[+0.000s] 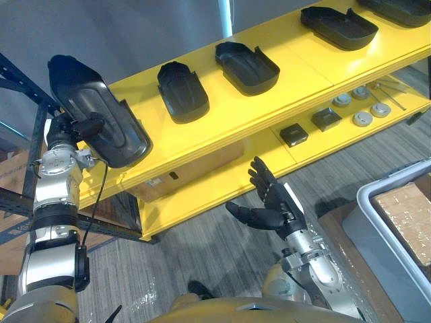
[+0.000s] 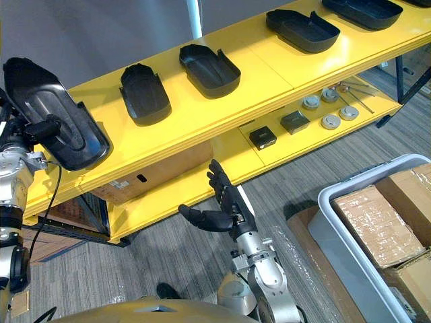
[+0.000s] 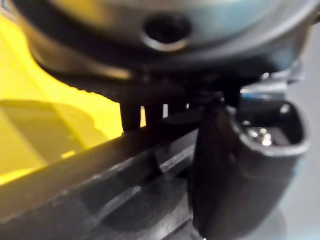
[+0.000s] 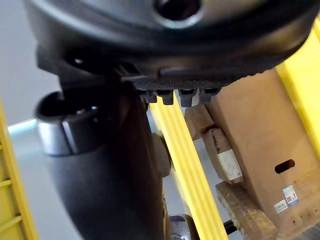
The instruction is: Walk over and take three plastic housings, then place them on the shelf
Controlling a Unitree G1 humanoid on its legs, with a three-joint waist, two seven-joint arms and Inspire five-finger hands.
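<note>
The long yellow shelf [image 1: 303, 74] runs across the top of the frame, smooth and flat. At the upper left, your black plastic housing [image 1: 108, 101] hangs tilted over the shelf's end, a long rounded shell. It looks light, stiff and a bit slippery, so grip its thin rim. 5 more housings [image 1: 247, 67] lie on the shelf. Your left hand [image 1: 86, 126] pinches the housing's edge. Your right hand [image 1: 269, 202], lower middle, is spread and empty.

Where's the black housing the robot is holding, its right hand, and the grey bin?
held housing [image 1: 101, 111]: left eye view, on its middle.
right hand [image 1: 275, 204]: left eye view, on the palm.
grey bin [image 2: 367, 176]: right eye view, on the far rim.
</note>
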